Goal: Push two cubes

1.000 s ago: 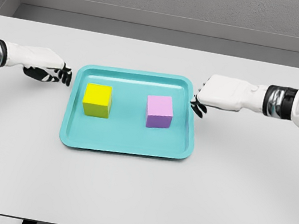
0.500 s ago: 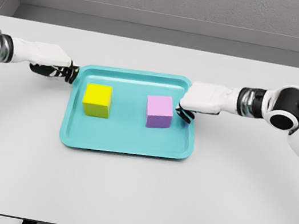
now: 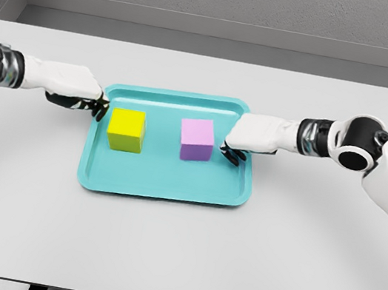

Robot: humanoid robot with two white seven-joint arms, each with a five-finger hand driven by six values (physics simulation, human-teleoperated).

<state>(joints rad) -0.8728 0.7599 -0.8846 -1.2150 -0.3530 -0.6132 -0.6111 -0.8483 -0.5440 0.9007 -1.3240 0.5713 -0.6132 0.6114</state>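
A yellow cube (image 3: 126, 129) and a pink cube (image 3: 197, 139) sit apart on a teal tray (image 3: 165, 181) in the middle of the table (image 3: 176, 247). The right hand (image 3: 238, 144), fingers curled and holding nothing, sits against the pink cube's right face. The left hand (image 3: 82, 99), also curled, hovers at the tray's left rim, just beside the yellow cube. Both cubes look rigid, light and smooth-faced, likely to slide easily; pressing low and centred on the outer face should avoid twisting. Bare tray floor lies between them, while the raised rim bounds travel.
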